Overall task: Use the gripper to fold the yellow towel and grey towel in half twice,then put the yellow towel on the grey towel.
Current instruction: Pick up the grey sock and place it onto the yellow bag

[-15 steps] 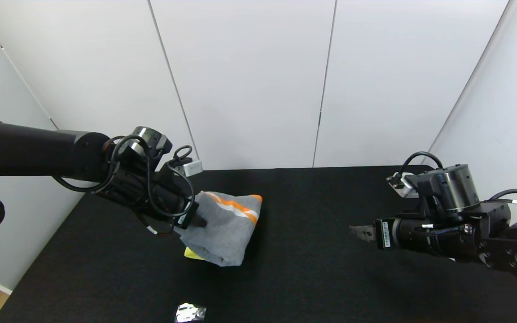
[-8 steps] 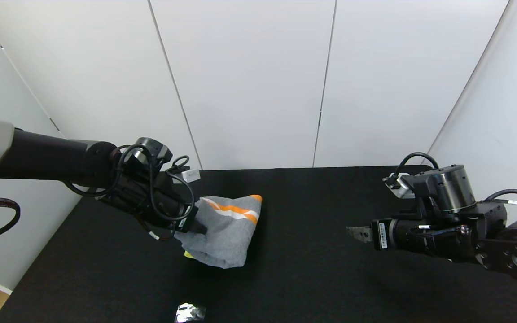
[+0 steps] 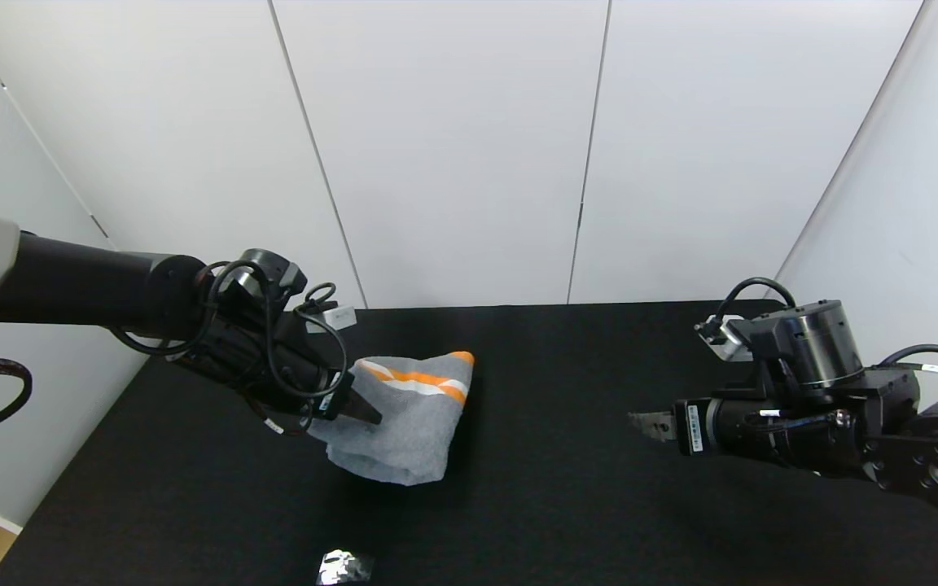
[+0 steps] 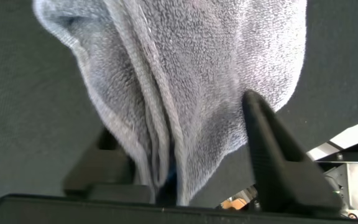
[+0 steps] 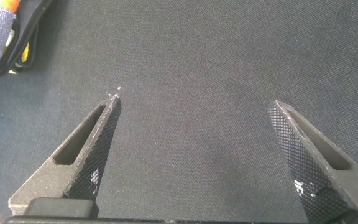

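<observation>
Your left gripper (image 3: pixel 359 409) sits with jaws spread around the grey towel's (image 3: pixel 412 415) near edge, letting go of a fold; towel bunched left of centre. Only a bit of the yellow towel is visible. Right gripper (image 5: pixel 197 149) hovers spread, idle. Black felt table (image 3: pixel 567 505), white panelled walls (image 3: pixel 453 146).

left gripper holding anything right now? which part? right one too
The left gripper has its fingers open around a bunched edge of the mid-grey terry towel with the orange-and-white band, not clamped on it. The right gripper is open and holds nothing, above the black table.
</observation>
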Tool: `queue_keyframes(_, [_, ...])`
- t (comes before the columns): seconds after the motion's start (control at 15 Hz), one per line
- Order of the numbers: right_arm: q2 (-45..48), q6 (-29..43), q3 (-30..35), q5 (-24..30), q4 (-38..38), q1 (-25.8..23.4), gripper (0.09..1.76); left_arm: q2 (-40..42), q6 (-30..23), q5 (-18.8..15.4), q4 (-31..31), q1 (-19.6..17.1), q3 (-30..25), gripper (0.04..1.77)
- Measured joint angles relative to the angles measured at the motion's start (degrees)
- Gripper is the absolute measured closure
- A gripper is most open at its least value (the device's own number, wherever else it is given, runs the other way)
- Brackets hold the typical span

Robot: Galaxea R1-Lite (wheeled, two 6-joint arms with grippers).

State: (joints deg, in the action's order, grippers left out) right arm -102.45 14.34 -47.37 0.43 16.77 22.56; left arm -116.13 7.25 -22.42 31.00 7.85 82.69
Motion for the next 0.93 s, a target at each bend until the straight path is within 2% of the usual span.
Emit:
queue_keyframes(0.2, [0.0,0.1,0.0,0.0,0.0,0.0,0.14,1.4,0.3,2.5,0.3,-0.7,-0.2,0.52])
queue_keyframes(0.47, [0.0,0.1,0.1,-0.1,0.2,0.0,0.14,3.0,1.9,13.3,1.8,-1.2,0.2,0.35])
queue_keyframes(0.53, [0.0,0.1,0.1,-0.1,0.3,0.0,0.14,3.5,2.2,14.8,1.8,-1.2,0.3,0.32])
queue_keyframes(0.67, [0.0,0.1,0.1,-0.1,0.3,0.1,0.14,4.7,2.3,16.6,1.7,-1.0,0.7,0.27])
queue_keyframes(0.93, [0.0,0.2,0.1,-0.5,0.3,0.2,0.14,6.7,1.7,16.0,0.9,0.9,1.5,0.20])
